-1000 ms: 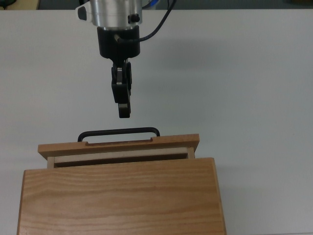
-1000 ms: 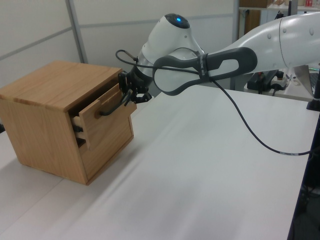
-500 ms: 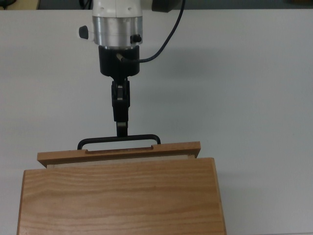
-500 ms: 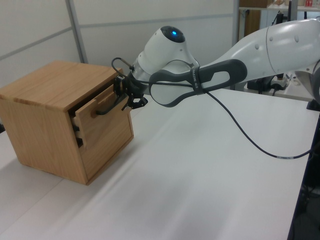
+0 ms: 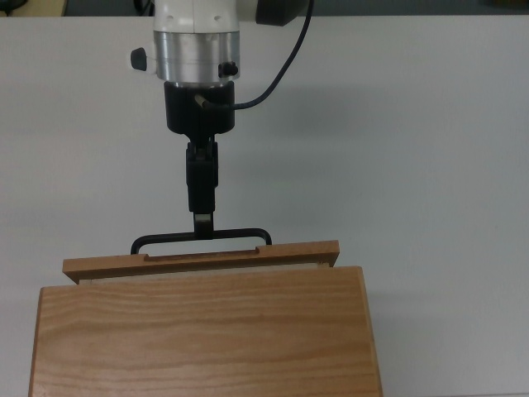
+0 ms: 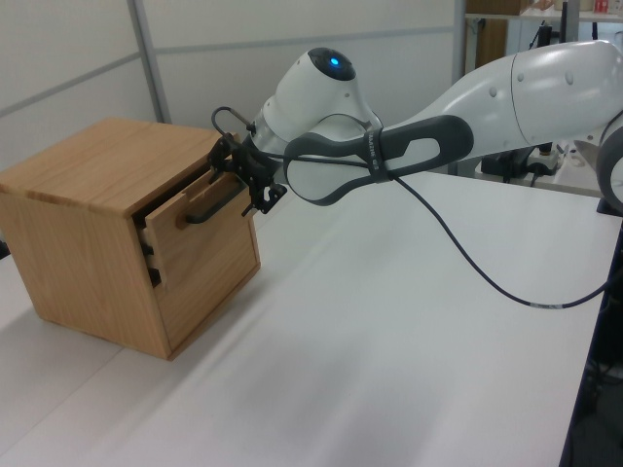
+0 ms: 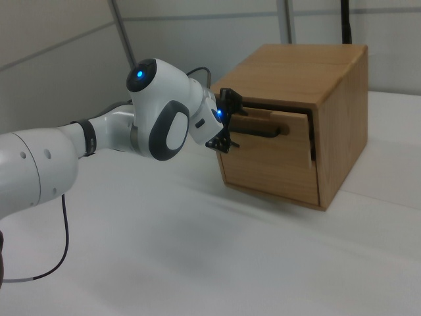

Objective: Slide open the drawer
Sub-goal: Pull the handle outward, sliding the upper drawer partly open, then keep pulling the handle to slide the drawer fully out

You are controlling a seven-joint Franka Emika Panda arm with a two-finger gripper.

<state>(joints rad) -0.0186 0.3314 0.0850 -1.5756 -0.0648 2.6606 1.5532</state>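
We see the light wooden box-shaped drawer (image 5: 201, 258) sitting in the upper slot of the wide grained wooden cabinet (image 5: 207, 331), which rests on the white table (image 5: 430, 165). The drawer front sticks out only slightly past the cabinet face: top view shows a thin sliver of the drawer's side edge between front panel and cabinet top, and the left view shows a narrow dark gap beside the panel (image 6: 195, 219). In the right view the drawer (image 7: 276, 135) likewise stands a little proud of the box. The thin black metal bar handle (image 5: 201, 240) spans the middle of the front panel. The white Franka arm (image 6: 467, 107) reaches in from the top view's upper edge, and its black two-finger gripper (image 5: 203, 222) points straight at the handle, tip touching or just on the bar near its centre. In the left view the gripper (image 6: 248, 185) sits right at the handle's end nearest the arm; in the right view it (image 7: 227, 125) is at the handle's near end too. The jaws are open, not clamped on the bar; the fingers appear edge-on and overlap the handle. A black cable (image 5: 281, 70) loops off the wrist.
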